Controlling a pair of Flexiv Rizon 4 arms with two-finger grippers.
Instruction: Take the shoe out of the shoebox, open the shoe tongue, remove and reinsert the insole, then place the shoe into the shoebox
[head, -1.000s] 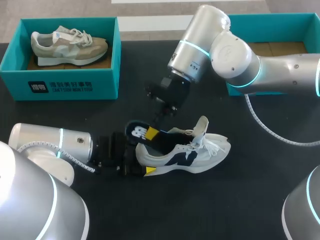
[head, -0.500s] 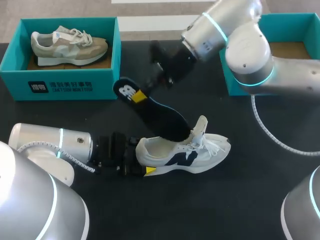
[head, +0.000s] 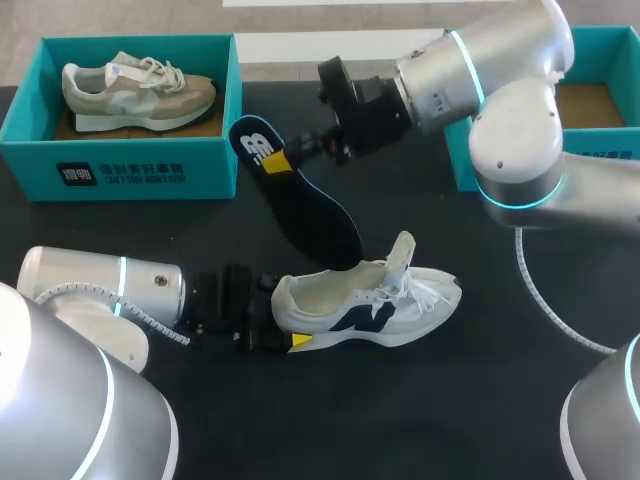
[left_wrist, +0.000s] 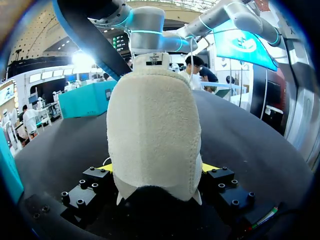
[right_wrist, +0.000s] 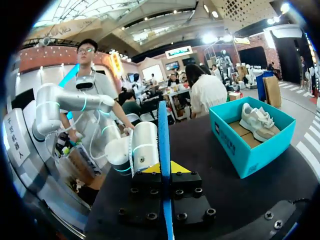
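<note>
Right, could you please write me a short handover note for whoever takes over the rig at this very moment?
The left gripper is shut on the heel of the white shoe, which sits on the table.
The right gripper is shut on the dark insole, held up at a slant with its toe end by the shoe's opening.
Done: shoe out of its box, tongue pulled up, insole drawn out or nearly so.
Left: slide the insole back in, then put the shoe into the empty shoebox on the right.
The other box holds a beige shoe.
</note>
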